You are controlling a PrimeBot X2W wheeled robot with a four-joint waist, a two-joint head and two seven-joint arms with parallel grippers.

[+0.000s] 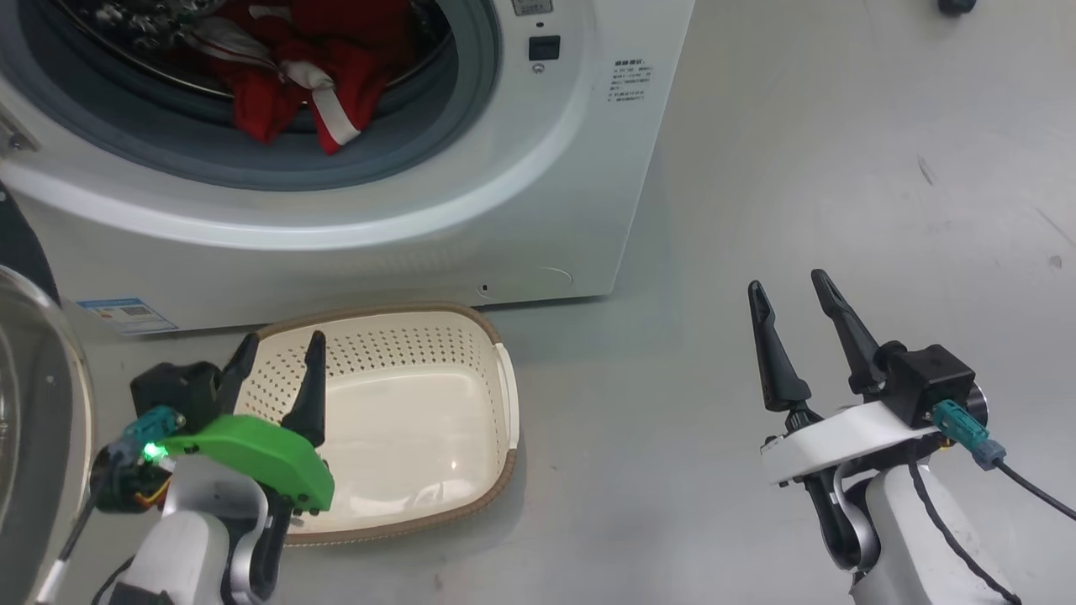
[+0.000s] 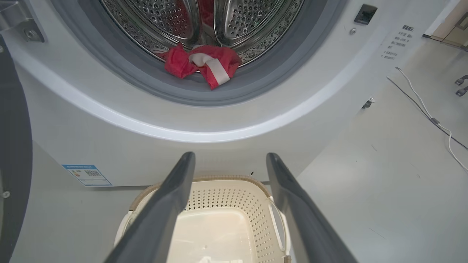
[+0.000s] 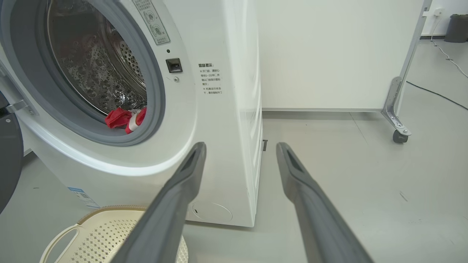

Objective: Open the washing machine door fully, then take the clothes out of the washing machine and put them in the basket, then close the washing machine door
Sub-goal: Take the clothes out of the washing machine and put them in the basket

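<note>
On the washing machine (image 3: pixel 219 153) front, at 3 o'clock of the drum opening (image 3: pixel 91 73), I see a printed block (image 3: pixel 211 78) headed 温馨提示; its smaller lines are too fine to read. At 1 o'clock a sticker (image 3: pixel 151 20) carries pictograms. At 7 o'clock a blue label (image 1: pixel 126 313) bears a QR code, its print illegible.
</note>
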